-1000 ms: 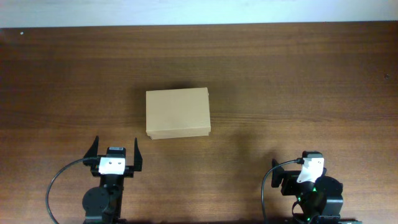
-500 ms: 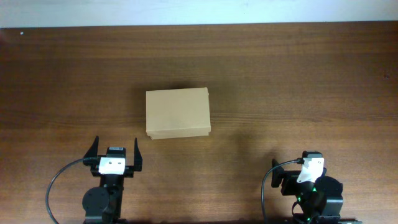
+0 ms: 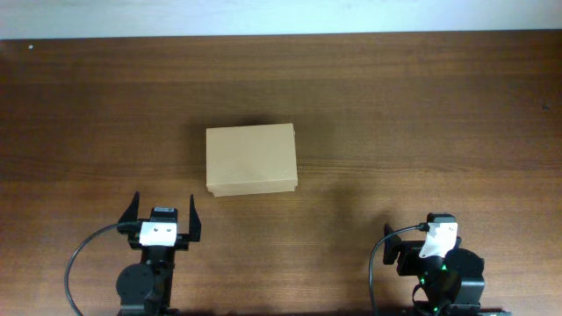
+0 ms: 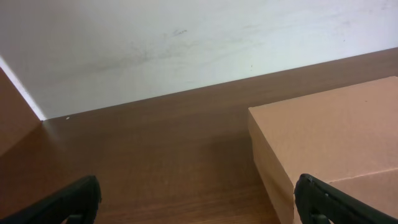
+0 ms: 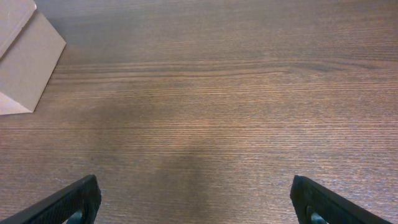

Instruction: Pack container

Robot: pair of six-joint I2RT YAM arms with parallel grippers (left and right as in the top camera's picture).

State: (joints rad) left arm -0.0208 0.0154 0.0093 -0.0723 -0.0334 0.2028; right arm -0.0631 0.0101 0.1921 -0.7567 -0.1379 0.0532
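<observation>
Dead centre of the overhead view sits the small, plain tan rectangular cardboard box (image 3: 251, 159), flat on the dark brown wooden table (image 3: 421, 96). The flap lid is down and the top is smooth and level. What is inside, if anything, cannot be seen from any camera.

The left gripper (image 3: 164, 202) is on the near side of the box, a touch to its left. Its jaws are spread wide with nothing between them, and there is a clear gap of bare wood up to the box's front edge. From the left wrist, the box (image 4: 336, 137) fills the right of the frame, showing the top face and one side wall, with the dark fingertips (image 4: 74, 200) poking in at the bottom corners.

The right gripper (image 5: 196, 202) is near the front edge too, well off to the box's right. Its jaws are also fully apart and empty, pointing at plain wood grain. Only a corner of the box (image 5: 25, 53) shows at the top left of its camera, well apart from the fingers.

Beyond the box, the table runs back to a white wall (image 4: 186, 43) with faint scuff marks. A black cable (image 3: 83, 254) loops beside the left arm's base.
</observation>
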